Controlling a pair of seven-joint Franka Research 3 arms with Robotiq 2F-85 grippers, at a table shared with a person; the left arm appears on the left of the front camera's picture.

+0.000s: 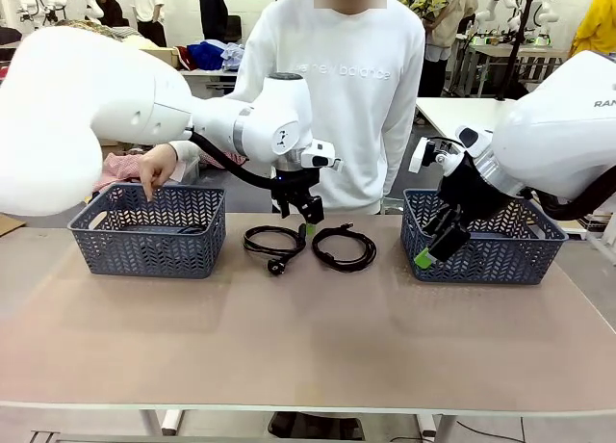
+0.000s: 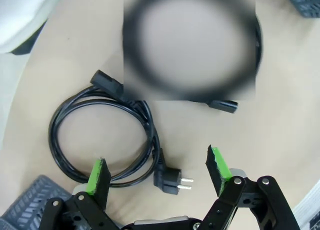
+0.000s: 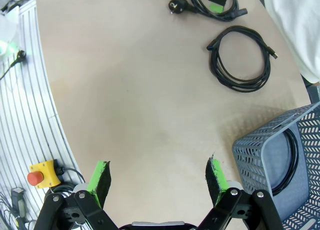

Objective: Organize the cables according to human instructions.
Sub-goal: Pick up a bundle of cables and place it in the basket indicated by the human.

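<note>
The left arm (image 1: 87, 106) and right arm (image 1: 558, 135) are glossy white with rounded, bulbous links; dark letters mark the right one. A thick black hose (image 1: 226, 166) trails beneath the left. The left hand (image 2: 156, 157) and right hand (image 3: 158, 162) are black linkages with silver screws (image 2: 264, 180) and green pads (image 2: 218, 165). The person (image 1: 337, 144) wears a white sweatshirt (image 1: 366, 106) with pale chest lettering.

The left wrist view shows the far cable (image 2: 131, 45) only as a blur; the basket (image 3: 256, 160) hides part of the inner cable (image 3: 296, 155).

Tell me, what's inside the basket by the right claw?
A black cable loop lies inside the grey-blue basket. Its wall and the picture's edge hide the rest of the inside.
</note>
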